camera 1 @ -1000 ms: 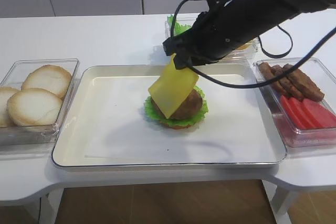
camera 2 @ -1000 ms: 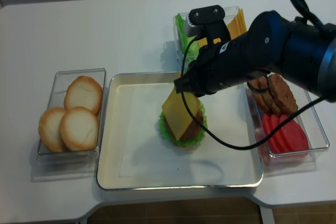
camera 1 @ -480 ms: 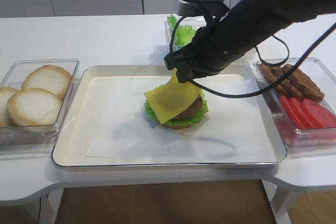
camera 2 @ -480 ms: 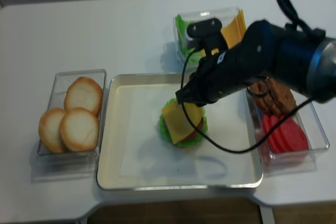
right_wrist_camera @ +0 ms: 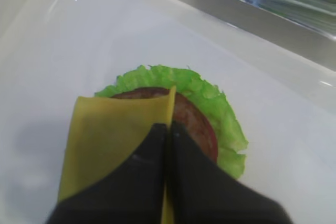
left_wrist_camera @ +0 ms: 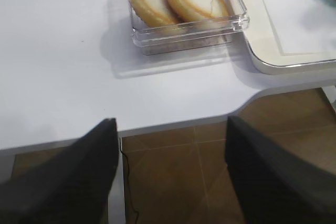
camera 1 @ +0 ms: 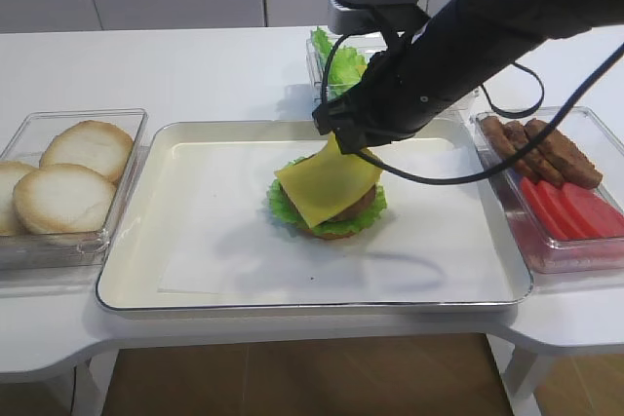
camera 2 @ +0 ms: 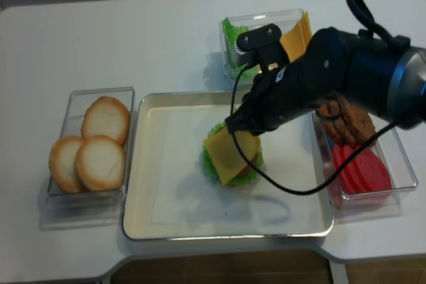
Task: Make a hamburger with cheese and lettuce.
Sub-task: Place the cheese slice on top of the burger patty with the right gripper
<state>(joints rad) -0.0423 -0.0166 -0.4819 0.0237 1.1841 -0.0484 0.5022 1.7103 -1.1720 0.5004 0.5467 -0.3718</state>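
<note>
The hamburger (camera 1: 343,213) sits in the middle of the white tray (camera 1: 195,241): a brown patty (right_wrist_camera: 193,121) on the frilly green lettuce (right_wrist_camera: 210,103). My right gripper (camera 1: 336,143) is shut on one edge of the yellow cheese (camera 1: 327,184), just above the back of the stack. The slice slopes down from the jaws and drapes over the patty's left and front. In the right wrist view the gripper (right_wrist_camera: 169,127) pinches the cheese (right_wrist_camera: 115,135). My left gripper (left_wrist_camera: 168,129) is open and empty, past the table's front left edge over the floor.
A clear box of pale bun halves (camera 1: 63,182) stands left of the tray. A box of loose lettuce (camera 1: 336,56) and stacked cheese slices (camera 2: 296,31) stands behind it. A box of dark patties and red slices (camera 1: 561,187) stands on the right.
My right gripper has come down and a little to the right. The cheese, which hung steeply in front of the stack, now lies draped across the patty.
</note>
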